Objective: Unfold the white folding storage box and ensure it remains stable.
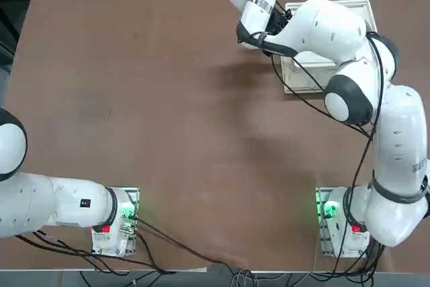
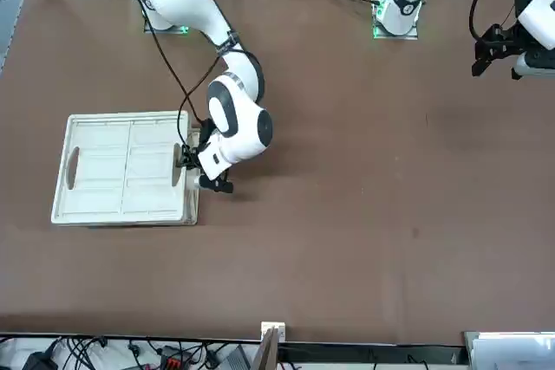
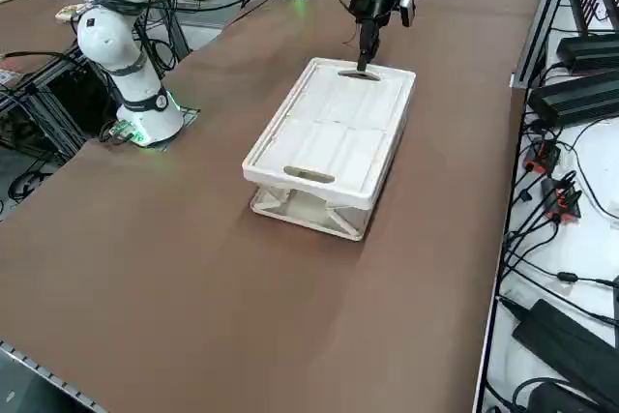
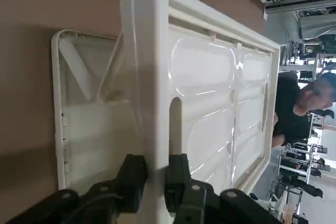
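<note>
No readable text, labels or numbers anywhere

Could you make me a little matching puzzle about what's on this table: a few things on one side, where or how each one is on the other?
Things:
1. white folding storage box
2. right gripper
3. table
4. green light

States:
A. brown, bare over most of its surface
B. glowing at the working arm's base
C. partly unfolded, rim raised well off its base
D. clamped on the rim beside a handle hole

Pairs: 1-C, 2-D, 3-A, 4-B
</note>
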`<state>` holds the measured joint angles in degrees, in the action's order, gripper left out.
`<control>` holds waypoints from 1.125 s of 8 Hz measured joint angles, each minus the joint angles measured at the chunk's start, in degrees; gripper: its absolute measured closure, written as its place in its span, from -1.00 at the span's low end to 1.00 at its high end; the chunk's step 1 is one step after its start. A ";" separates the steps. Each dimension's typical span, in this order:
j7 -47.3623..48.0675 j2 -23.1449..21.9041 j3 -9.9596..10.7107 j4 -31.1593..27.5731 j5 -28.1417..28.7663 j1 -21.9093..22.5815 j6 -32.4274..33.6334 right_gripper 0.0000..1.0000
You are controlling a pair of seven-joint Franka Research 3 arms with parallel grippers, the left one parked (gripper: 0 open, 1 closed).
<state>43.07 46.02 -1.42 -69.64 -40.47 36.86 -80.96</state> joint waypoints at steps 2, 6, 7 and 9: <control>-0.02 -0.01 0.10 1.24 -0.20 0.01 0.95 0.52; 0.00 -0.02 0.05 2.20 -2.90 0.98 2.84 0.52; 0.00 -0.04 0.05 2.42 -3.51 1.12 3.15 0.52; 0.05 -0.04 0.10 2.50 -4.29 1.47 3.42 0.52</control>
<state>43.11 45.98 -1.33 -67.13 -44.76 38.33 -77.55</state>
